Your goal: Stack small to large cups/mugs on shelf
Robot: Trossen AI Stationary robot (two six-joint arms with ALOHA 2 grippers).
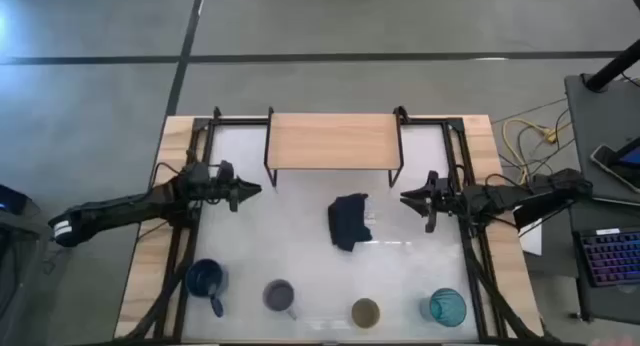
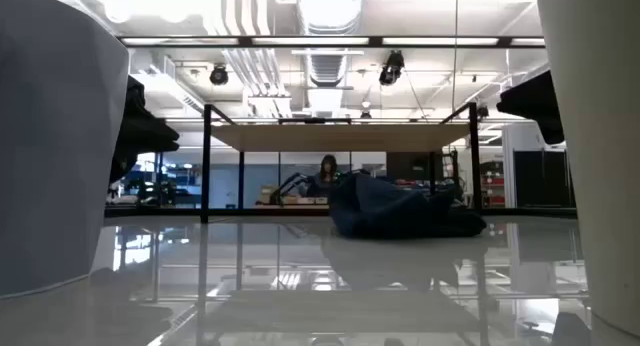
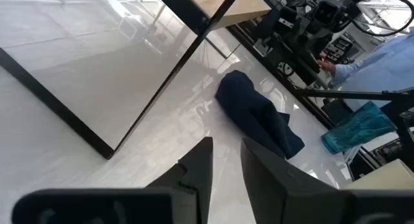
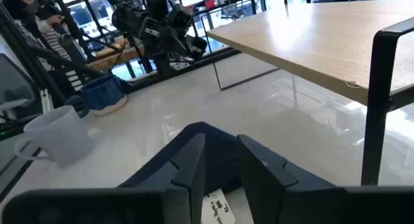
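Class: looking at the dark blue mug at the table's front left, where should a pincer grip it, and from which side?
Grip the blue mug by its rim wall, coming from above: it stands upright, mouth open. Pick the side away from its handle, which sticks out toward the front edge. The left pincer is nearer.

The left arm reaches in from the table's left edge, its gripper [image 1: 243,191] pointing inward, fingers [image 3: 200,169] nearly together with a narrow gap; the right arm reaches in from the right edge, its gripper [image 1: 408,197] likewise narrowly parted.

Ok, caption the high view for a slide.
Four mugs lined along the table's near edge, empty shelf, navy cloth mid-table, both arms idle.
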